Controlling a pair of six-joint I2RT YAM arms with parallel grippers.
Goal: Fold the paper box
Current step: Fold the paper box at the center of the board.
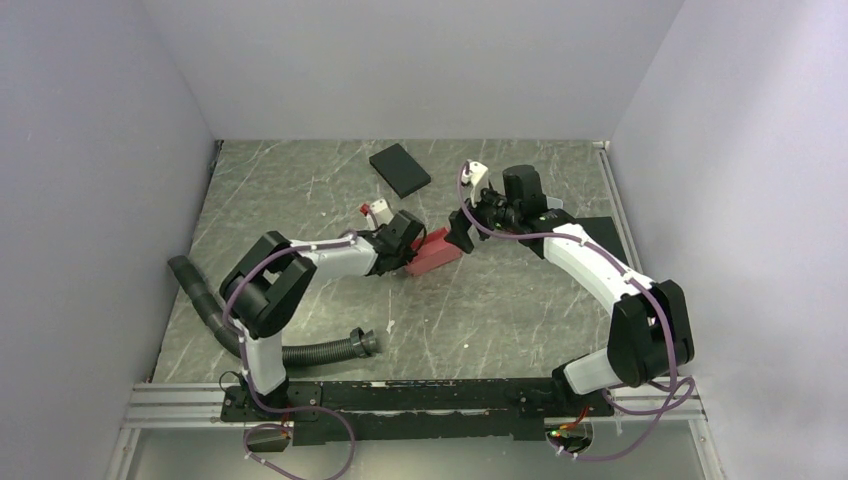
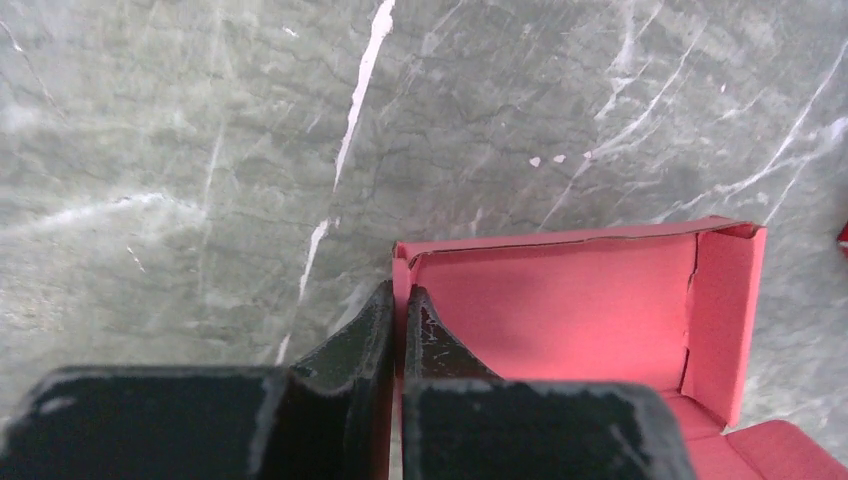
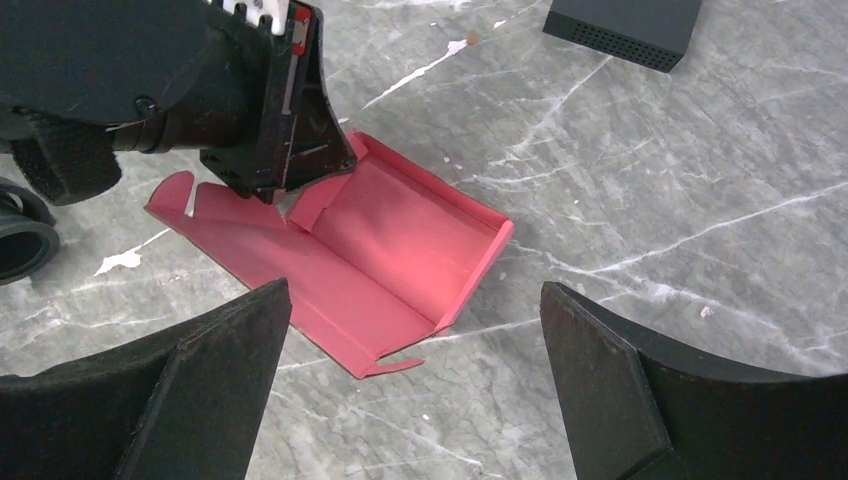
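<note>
The paper box [image 1: 435, 250] is pinkish-red card, partly folded, lying on the grey marbled table in the middle. In the left wrist view the paper box [image 2: 570, 300] has a raised back wall and right end wall. Its left end wall stands pinched between my left gripper's [image 2: 400, 295] two fingers, one inside and one outside. The right wrist view shows the paper box [image 3: 400, 240] with a long flat flap toward the camera and my left gripper [image 3: 275, 190] at its far left corner. My right gripper [image 3: 415, 290] hovers open just right of the box, touching nothing.
A black flat rectangular box [image 1: 400, 170] lies at the back, also seen as the black box [image 3: 625, 25]. A tiny red-and-white part of my left wrist sits behind the left gripper. A black corrugated hose [image 1: 215, 310] curls along the left side. A dark flat piece [image 1: 600, 228] lies under the right arm.
</note>
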